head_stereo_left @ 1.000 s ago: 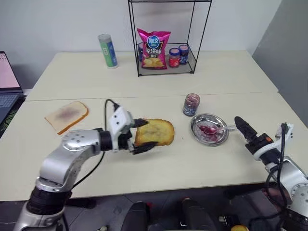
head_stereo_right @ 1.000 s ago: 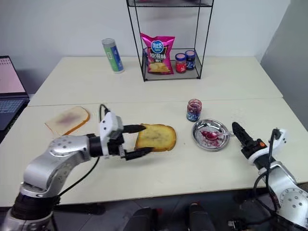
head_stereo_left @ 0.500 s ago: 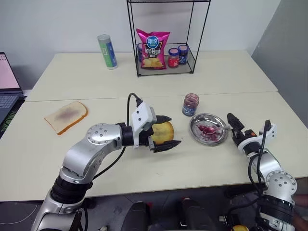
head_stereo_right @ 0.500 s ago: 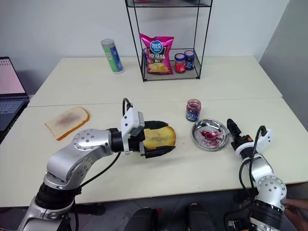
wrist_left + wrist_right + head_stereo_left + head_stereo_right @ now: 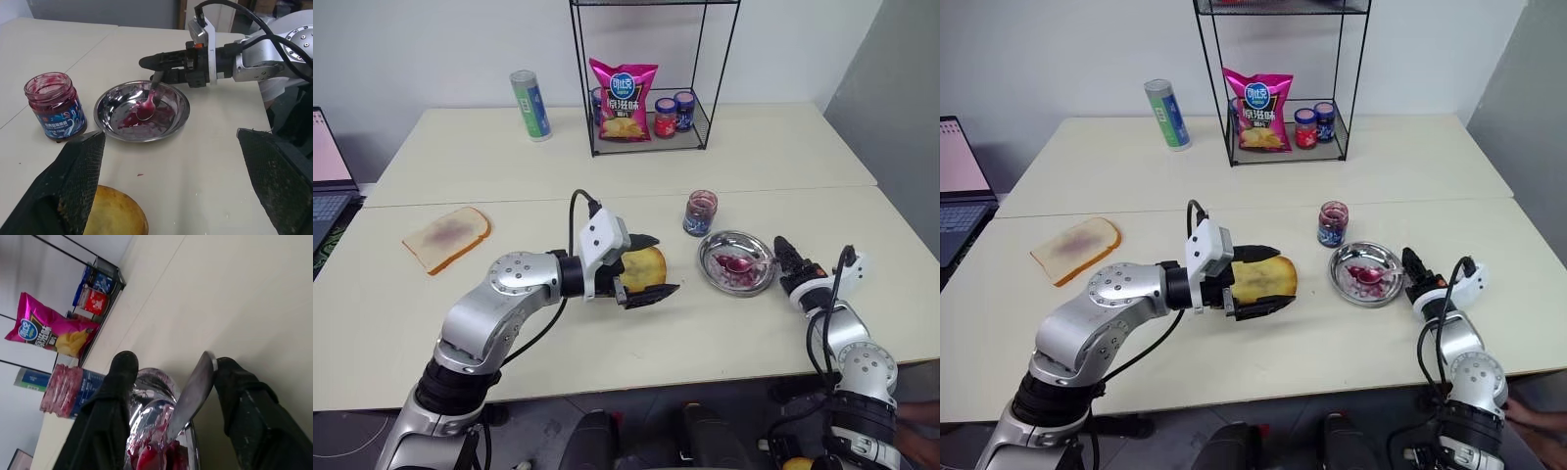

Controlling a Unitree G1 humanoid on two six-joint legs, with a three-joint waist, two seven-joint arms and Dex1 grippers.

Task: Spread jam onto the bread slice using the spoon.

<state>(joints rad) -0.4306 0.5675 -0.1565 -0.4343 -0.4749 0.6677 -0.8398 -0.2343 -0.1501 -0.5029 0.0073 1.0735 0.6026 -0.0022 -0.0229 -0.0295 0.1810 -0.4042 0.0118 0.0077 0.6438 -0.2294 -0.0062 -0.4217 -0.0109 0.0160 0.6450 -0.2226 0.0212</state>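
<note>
The golden bread slice [image 5: 641, 265] lies flat at mid-table. My left gripper [image 5: 668, 263] is open, with its black fingers well above the slice and not touching it. To the right stands a round metal dish [image 5: 181, 115] smeared with red jam [image 5: 129, 120]. The spoon [image 5: 146, 104] rests in the dish with its bowl in the jam. My right gripper [image 5: 176, 362] is level at the dish's rim and closing. The spoon handle [image 5: 193, 391] lies between its fingers, against one finger and apart from the other. An open jar of jam [image 5: 701, 211] stands just behind the dish.
A paler bread slice [image 5: 446, 235] lies at the left. At the back, a wire rack [image 5: 705, 88] holds a pink chips bag [image 5: 625, 98] and two lidded jars [image 5: 667, 117]. A tall can [image 5: 530, 104] stands to its left. A laptop [image 5: 328, 166] sits at the far left edge.
My left gripper slid right until its open fingers were above the bread slice. My right gripper moved left and down to the dish, and its fingers narrowed around the spoon handle.
</note>
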